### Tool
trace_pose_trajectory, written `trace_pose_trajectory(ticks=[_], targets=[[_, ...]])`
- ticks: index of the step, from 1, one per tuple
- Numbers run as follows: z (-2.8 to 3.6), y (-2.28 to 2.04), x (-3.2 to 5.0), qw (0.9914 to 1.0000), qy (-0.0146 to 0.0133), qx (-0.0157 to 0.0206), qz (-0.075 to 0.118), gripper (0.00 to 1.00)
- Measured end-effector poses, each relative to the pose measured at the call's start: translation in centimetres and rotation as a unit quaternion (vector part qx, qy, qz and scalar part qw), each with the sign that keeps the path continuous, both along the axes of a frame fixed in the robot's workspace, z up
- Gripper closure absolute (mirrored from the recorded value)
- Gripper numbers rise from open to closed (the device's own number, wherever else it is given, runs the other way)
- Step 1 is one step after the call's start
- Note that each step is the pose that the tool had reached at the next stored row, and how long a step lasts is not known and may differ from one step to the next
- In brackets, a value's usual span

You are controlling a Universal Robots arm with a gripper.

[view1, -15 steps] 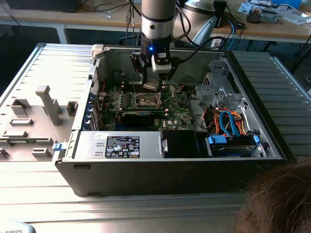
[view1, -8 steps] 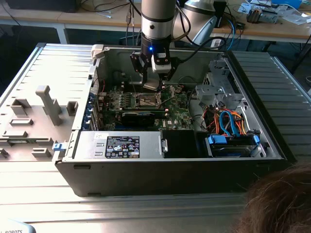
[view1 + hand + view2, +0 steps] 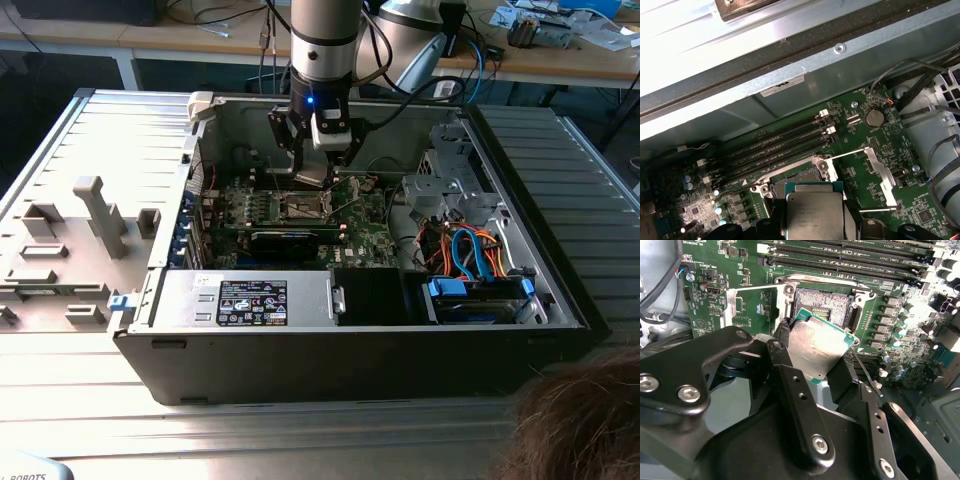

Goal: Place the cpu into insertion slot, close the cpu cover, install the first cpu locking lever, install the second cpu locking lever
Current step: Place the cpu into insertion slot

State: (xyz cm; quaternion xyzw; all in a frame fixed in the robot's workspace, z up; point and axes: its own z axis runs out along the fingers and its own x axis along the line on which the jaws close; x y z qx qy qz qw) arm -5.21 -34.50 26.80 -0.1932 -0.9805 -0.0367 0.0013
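The cpu [image 3: 817, 347], judged light, stiff and fragile, is clamped by its edges in the gripper [image 3: 814, 365], with the insertion slot [image 3: 827, 302] just beyond.

Exterior view: off-arm, raised, looks down at a slant into the open computer case [image 3: 300, 350] on the metal counter [image 3: 300, 430]. Mid distance, whole case in frame, arm [image 3: 325, 40] entering from above. Second wrist view: very close, looks past the end effector [image 3: 814, 357] and the cpu [image 3: 815, 347] it grips, down onto the motherboard [image 3: 700, 322]. First wrist view: close too, faces over the cpu and across the board toward the case wall [image 3: 790, 100]. Both wrist views share cpu, insertion slot [image 3: 827, 302] and memory slots [image 3: 775, 145]. Exterior view has that same patch small, under the arm.
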Motion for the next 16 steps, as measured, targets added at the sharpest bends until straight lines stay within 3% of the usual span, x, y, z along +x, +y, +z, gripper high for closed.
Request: trace_pose_trajectory(ticks=[16], targets=[[-0.01, 0.00, 0.00, 0.99998, 0.0000, 0.0000, -0.007, 0.45]])
